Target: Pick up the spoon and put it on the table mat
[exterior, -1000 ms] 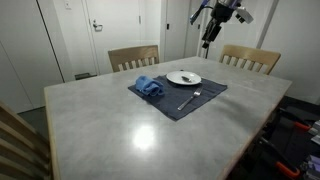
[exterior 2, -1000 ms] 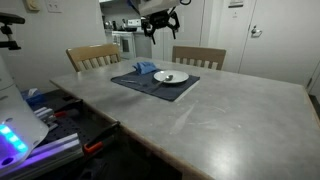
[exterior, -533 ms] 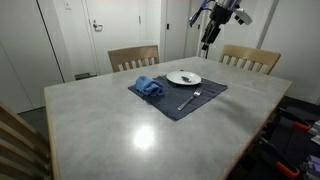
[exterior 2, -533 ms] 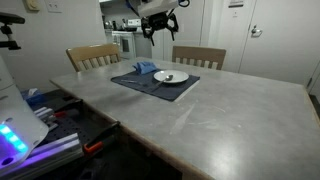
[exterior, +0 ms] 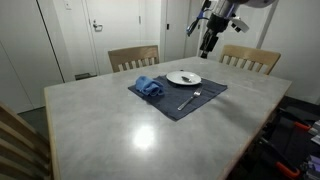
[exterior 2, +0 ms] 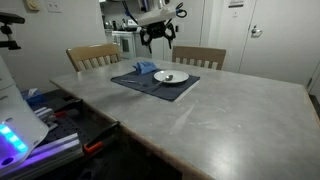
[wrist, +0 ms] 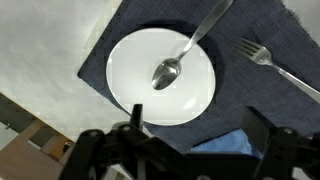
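A silver spoon (wrist: 166, 71) lies on a white plate (wrist: 130, 70), its bowl near the plate's middle and its handle reaching off the rim. The plate sits on a dark blue table mat (wrist: 262, 112) and shows in both exterior views (exterior: 184, 78) (exterior 2: 171, 77). My gripper (wrist: 200, 135) is open and empty, high above the plate and mat. It also shows in both exterior views (exterior: 208, 42) (exterior 2: 158, 40). The spoon is small but can be made out in the exterior views.
A fork (wrist: 276, 66) lies on the mat (exterior: 165, 103) beside the plate. A crumpled blue cloth (exterior: 149, 87) (wrist: 226, 143) lies on the mat's other end. Two wooden chairs (exterior: 133, 58) (exterior: 250, 58) stand at the grey table's far side.
The gripper has come down a little towards the plate and turned slightly. Nothing on the table has moved.
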You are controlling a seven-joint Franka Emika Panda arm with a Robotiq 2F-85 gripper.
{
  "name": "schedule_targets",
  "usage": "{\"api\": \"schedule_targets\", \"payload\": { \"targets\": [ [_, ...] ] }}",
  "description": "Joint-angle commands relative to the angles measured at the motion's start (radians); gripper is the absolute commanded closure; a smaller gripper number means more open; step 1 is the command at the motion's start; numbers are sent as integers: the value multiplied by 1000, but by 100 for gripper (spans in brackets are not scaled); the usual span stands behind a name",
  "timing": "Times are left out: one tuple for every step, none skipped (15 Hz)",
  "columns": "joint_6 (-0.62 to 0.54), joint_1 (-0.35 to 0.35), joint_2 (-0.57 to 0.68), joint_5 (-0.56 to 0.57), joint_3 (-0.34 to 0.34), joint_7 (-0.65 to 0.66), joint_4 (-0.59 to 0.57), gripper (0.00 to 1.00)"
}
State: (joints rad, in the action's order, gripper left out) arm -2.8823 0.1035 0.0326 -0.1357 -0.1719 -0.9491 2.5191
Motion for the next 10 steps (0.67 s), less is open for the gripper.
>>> {"api": "schedule_targets", "payload": {
  "targets": [
    [1,4,71,-20,8,-16,-34,0],
    [-14,6,88,6,3,8,-34,0],
    [-14,-59,100,70,60,60,-36,0],
    [-13,-62,114,112,59,91,-40,0],
    [-8,-72,125,150,68,122,-45,0],
    [-11,-82,138,174,80,141,-51,0],
    [-12,-91,150,190,93,156,-55,0],
    [-20,-99,166,206,103,171,-61,0],
    [-16,-104,180,229,105,196,-69,0],
    [-10,-106,196,247,106,226,-81,0]
  ]
}}
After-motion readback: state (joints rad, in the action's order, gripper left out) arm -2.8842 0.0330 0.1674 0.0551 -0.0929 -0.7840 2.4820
